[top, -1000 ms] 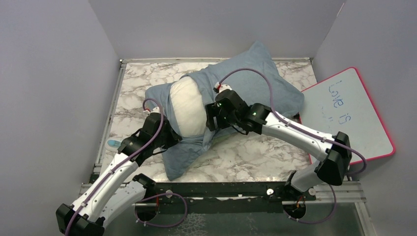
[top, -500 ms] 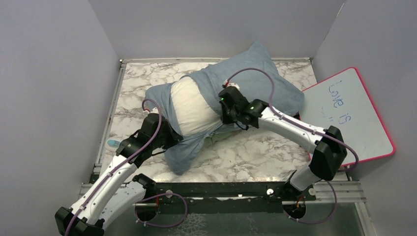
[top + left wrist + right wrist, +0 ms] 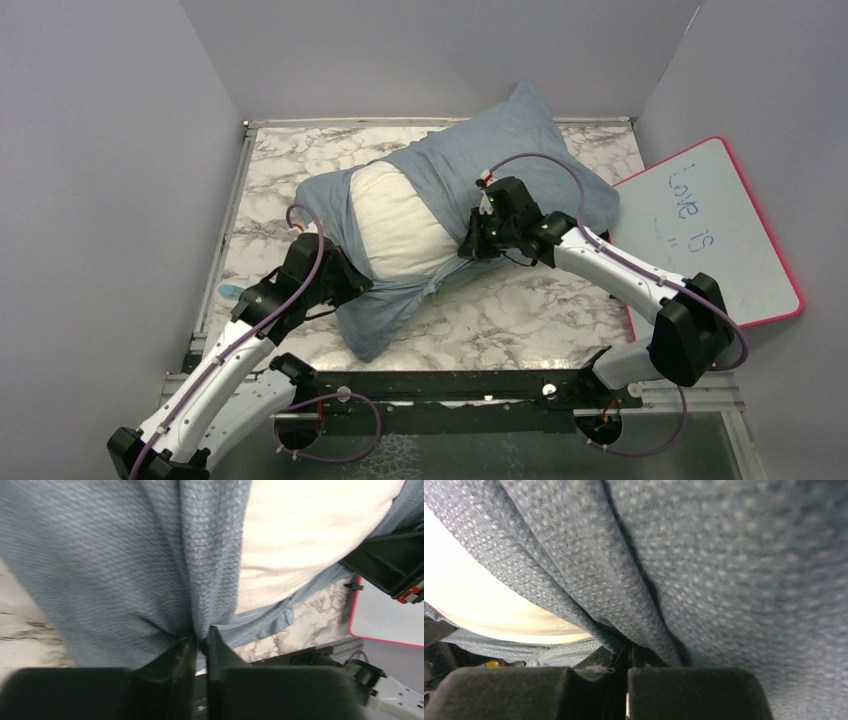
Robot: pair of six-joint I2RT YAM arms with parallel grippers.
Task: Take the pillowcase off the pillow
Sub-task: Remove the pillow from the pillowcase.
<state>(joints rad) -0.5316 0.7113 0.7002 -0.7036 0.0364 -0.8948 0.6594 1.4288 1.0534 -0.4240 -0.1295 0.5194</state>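
My top view looks down from high behind the near edge and takes in the whole table [image 3: 520, 310]. Both wrist cameras sit tight against the pillowcase [image 3: 125, 555], the right closest, each looking across cloth to a strip of pillow [image 3: 310, 525]. All three views share that cloth-and-pillow edge.

White shells, black joints on left arm [image 3: 215, 368] and right arm [image 3: 610, 268], purple cables [image 3: 535, 156] looping alongside; left end effector [image 3: 200, 644] and right end effector [image 3: 626, 656] are matte black.
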